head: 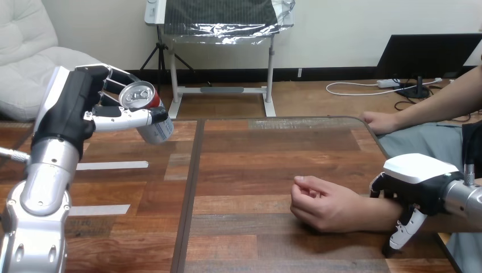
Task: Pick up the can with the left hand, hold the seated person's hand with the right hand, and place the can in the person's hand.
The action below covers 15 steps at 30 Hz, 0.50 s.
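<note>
Left hand fingers clenched round the can: fingers wrap its far side, thumb lies across its near side. The can is held in the air above the table's left part, tilted, top facing up and toward the camera. It is a metal cylinder with a shiny silver lid and pull tab, a red band under the rim and a pale printed body. Right hand, smooth white shell over black, sits over the person's wrist at lower right, fingers hooked over the far side and thumb down the near side, clasping it. The person's hand rests on the table, loosely curled, well apart from the can. Table is brown wood planks with a dark seam; two pale tape strips lie at left.
</note>
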Tool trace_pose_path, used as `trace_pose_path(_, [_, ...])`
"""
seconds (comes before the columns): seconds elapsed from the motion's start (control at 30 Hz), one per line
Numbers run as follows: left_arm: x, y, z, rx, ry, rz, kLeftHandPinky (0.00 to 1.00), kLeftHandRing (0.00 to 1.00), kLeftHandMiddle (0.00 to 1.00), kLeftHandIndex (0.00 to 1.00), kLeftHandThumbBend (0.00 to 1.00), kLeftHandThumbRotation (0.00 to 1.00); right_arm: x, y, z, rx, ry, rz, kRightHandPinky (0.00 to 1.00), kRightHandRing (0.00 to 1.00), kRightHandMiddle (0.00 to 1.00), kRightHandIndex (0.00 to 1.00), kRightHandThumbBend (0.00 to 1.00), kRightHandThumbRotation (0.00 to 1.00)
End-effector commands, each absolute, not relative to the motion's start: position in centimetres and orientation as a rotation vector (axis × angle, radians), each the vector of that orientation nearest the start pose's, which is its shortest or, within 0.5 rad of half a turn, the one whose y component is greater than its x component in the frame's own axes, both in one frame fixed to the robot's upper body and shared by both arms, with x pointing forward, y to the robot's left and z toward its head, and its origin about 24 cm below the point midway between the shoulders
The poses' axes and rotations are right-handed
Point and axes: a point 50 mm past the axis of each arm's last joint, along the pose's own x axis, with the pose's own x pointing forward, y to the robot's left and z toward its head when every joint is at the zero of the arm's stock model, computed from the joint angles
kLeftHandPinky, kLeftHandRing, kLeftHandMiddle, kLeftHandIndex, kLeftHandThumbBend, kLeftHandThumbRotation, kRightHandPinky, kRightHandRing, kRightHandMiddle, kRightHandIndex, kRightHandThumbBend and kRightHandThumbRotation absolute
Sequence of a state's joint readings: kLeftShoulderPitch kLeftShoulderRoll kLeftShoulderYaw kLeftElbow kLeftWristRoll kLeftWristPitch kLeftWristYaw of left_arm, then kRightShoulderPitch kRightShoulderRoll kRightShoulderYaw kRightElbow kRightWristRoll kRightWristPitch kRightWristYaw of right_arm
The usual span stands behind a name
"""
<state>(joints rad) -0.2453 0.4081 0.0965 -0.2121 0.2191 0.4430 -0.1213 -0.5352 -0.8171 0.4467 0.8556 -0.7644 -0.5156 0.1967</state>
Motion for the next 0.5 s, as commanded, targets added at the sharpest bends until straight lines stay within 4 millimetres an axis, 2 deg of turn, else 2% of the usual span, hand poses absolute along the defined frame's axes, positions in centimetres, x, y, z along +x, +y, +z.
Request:
trace_pose_path(0.0, [29.3,22.2,17.5,0.58,-0.167,0.122,0.32,0.4,0.45,0.48,0.58,0.0,28.6,-27.5,0.4,-1.574,0.325,0.799,0.1,0.17,0.29,0.49,0.88,0.34])
trace_pose_path(0.47, [29.4,21.8,17.0,0.575,-0.142,0.121,0.32,0.4,0.46,0.49,0.58,0.0,28.9,-26.1,0.8,-1.487,0.171,0.729,0.08,0.15,0.26,0.37,0.76,0.42])
